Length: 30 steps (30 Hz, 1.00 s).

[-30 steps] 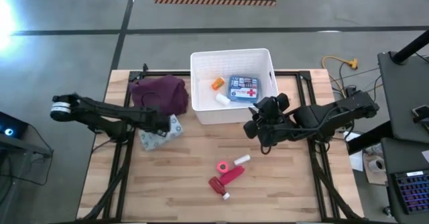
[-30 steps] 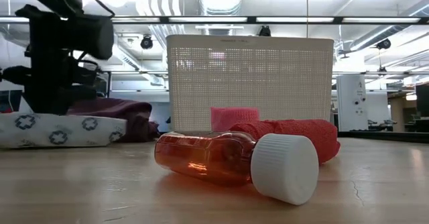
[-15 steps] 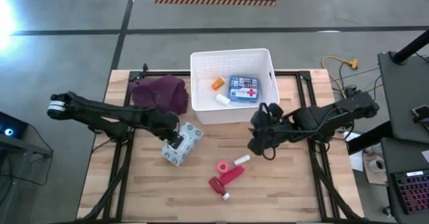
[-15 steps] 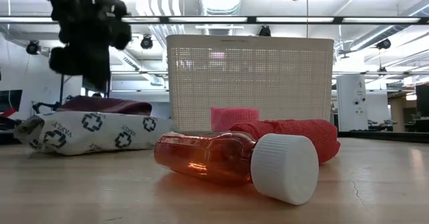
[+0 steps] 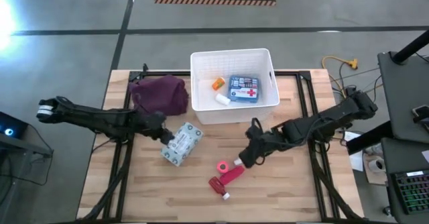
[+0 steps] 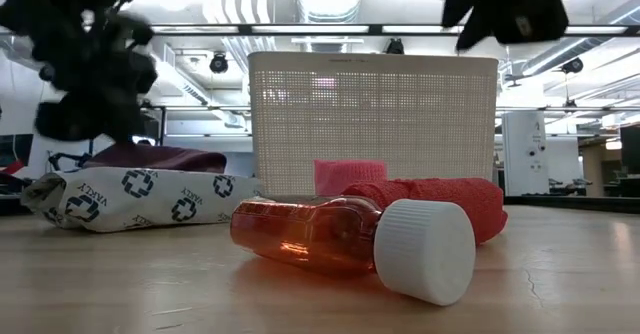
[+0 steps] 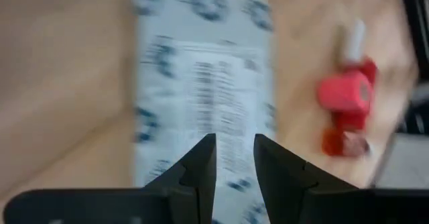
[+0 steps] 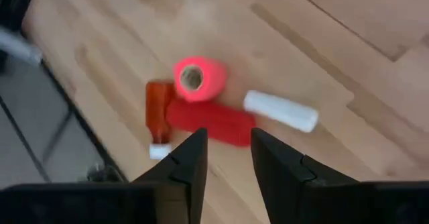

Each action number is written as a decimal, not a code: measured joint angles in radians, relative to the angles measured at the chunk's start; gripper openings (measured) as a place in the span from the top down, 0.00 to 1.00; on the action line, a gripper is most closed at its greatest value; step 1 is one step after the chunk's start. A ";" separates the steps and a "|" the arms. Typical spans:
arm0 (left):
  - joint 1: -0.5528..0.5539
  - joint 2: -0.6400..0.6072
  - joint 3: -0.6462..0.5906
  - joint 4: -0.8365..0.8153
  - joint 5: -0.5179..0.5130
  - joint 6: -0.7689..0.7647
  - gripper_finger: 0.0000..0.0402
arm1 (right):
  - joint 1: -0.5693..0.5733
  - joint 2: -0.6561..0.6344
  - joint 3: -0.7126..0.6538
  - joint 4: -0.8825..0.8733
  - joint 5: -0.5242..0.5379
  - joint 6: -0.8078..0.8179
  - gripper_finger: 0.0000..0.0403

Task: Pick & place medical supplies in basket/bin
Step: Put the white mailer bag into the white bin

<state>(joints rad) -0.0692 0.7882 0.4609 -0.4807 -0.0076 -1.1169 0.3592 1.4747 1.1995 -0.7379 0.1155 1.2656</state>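
The grey-white patterned packet lies flat on the table in front of the maroon cloth. My left gripper hovers over the packet's left end, open by a narrow gap, clear of it in the low view. Near the table's middle lie a pink tape roll, a red tube, a white tube and an amber bottle with a white cap. My right gripper hangs above them, narrowly open. The white basket holds a blue box and two small items.
The maroon cloth lies against the basket's left wall, just beyond the packet. Bare wood stretches along the near edge and in the near left and right corners. The basket stands at the far edge, in the middle.
My left gripper drew the packet from beside the cloth toward the table's right and near side, turning it, then backed off to the left while the packet stayed put. My right gripper moved from the basket's front wall toward the near edge and down over the tubes.
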 joint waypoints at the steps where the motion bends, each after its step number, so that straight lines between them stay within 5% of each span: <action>1: 0.004 -0.027 -0.032 -0.001 -0.033 -0.039 0.79 | 0.004 0.000 -0.020 0.036 0.015 0.040 0.72; 11: 0.011 -0.199 -0.258 0.036 -0.107 -0.276 0.79 | -0.009 0.102 -0.154 0.660 0.190 0.213 0.63; 21: 0.012 -0.167 -0.347 0.213 -0.102 -0.281 0.64 | -0.054 0.333 -0.028 0.661 0.140 0.245 0.42; 30: 0.012 -0.160 -0.414 0.400 -0.019 -0.281 0.59 | -0.123 0.528 0.205 0.667 0.080 0.153 0.40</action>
<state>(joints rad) -0.0574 0.6277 0.0465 -0.0808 -0.0264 -1.3975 0.2359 2.0029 1.4045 -0.0707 0.1957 1.4187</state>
